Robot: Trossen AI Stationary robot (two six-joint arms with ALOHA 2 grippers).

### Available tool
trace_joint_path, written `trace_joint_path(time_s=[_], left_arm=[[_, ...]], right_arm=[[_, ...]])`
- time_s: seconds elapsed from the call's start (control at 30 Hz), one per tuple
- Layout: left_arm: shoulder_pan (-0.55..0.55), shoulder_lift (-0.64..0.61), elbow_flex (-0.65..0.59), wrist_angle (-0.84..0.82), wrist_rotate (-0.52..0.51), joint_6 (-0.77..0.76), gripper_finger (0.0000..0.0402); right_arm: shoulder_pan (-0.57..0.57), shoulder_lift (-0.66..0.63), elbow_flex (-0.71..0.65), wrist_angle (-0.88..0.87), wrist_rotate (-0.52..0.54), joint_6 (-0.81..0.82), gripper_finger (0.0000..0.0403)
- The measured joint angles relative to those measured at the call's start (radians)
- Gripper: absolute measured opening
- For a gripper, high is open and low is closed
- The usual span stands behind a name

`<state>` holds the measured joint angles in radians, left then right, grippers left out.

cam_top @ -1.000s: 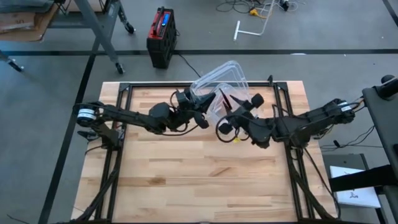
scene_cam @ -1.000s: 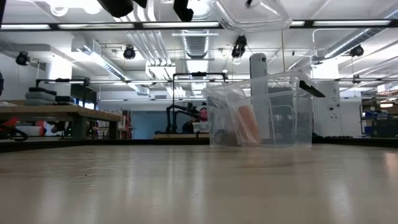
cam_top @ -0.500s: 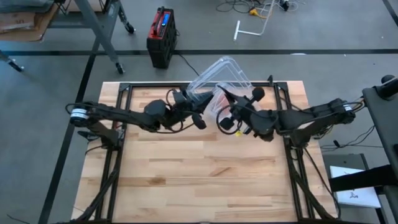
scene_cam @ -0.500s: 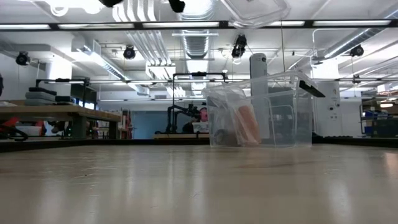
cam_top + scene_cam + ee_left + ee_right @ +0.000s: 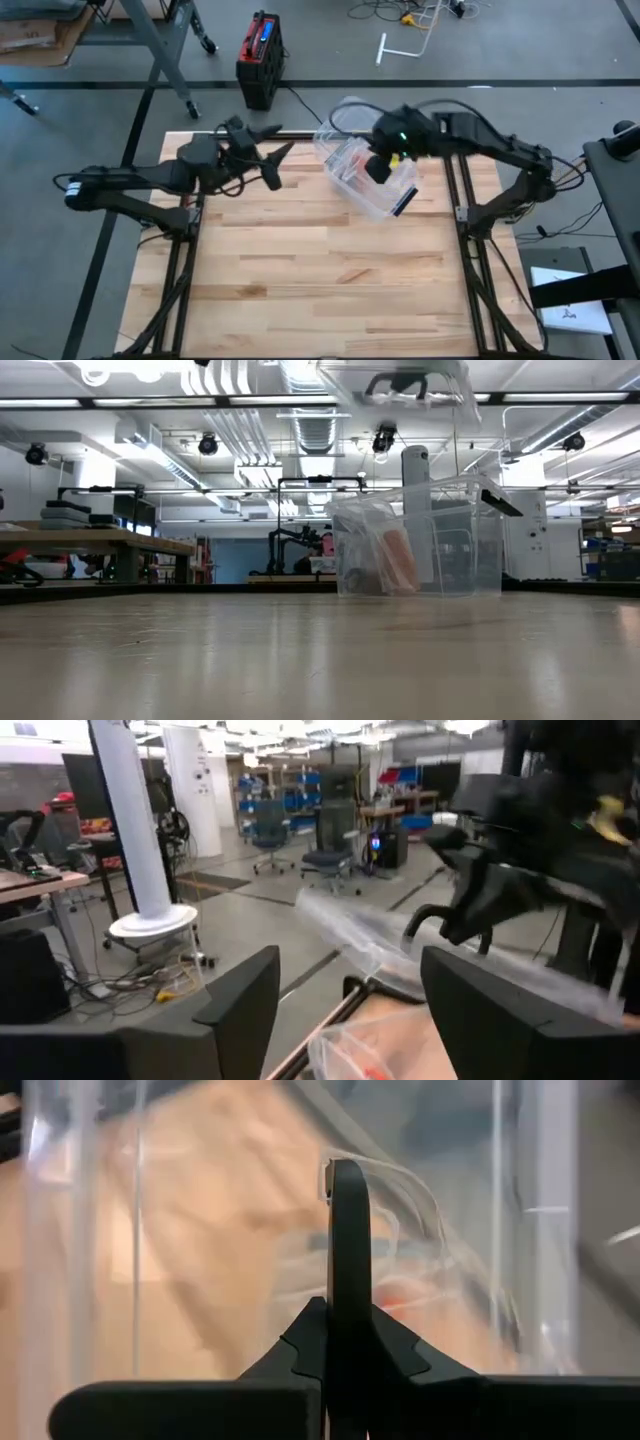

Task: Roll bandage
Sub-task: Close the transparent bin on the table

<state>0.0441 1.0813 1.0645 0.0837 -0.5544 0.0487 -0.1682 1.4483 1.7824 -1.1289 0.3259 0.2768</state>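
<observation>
While the right arm reaches in over the far middle of the table [image 5: 300, 270], the right gripper [image 5: 378, 168] has its fingers [image 5: 347, 1230] pressed together with basically no gap, pinching the thin edge of a clear lid [image 5: 395, 382]. From table height you can see that lid hanging up in the air, roughly level, well above the clear plastic box [image 5: 450, 550], which sits upright on the wood with its top open. From overhead the lid and the box overlap, so I can't really tell one's outline from the other's there. Inside the box there's a crinkly plastic bag with an orange-red roll in it, which I take to be the bandage [image 5: 397, 560]; it's leaning against the left part of the box, nothing touching it. The left gripper [image 5: 278, 165] is off to the left of the box, clear of it, jaws spread wide and holding nothing, pointing toward the box from its own wrist camera.
</observation>
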Motion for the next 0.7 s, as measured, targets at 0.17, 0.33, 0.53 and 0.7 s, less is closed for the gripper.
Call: trace_joint_path(time_s=[0.17, 0.33, 0.53, 0.7], left_arm=[[-0.001, -0.043, -0.023, -0.062, -0.012, 0.015, 0.023], [0.0, -0.046, -0.082, -0.092, -0.016, 0.014, 0.0206], [0.0, -0.051, -0.136, -0.085, -0.016, -0.006, 0.0188], [0.0, -0.065, -0.162, -0.085, -0.016, -0.016, 0.0186]], right_arm=[[-0.122, 0.1, 0.085, -0.095, -0.244, -0.024, 0.0024], [-0.171, 0.216, 0.176, -0.284, -0.27, -0.049, 0.0024], [-0.17, 0.285, 0.19, -0.329, -0.237, -0.052, 0.0024], [-0.152, 0.287, 0.112, -0.301, -0.148, -0.048, 0.0024]])
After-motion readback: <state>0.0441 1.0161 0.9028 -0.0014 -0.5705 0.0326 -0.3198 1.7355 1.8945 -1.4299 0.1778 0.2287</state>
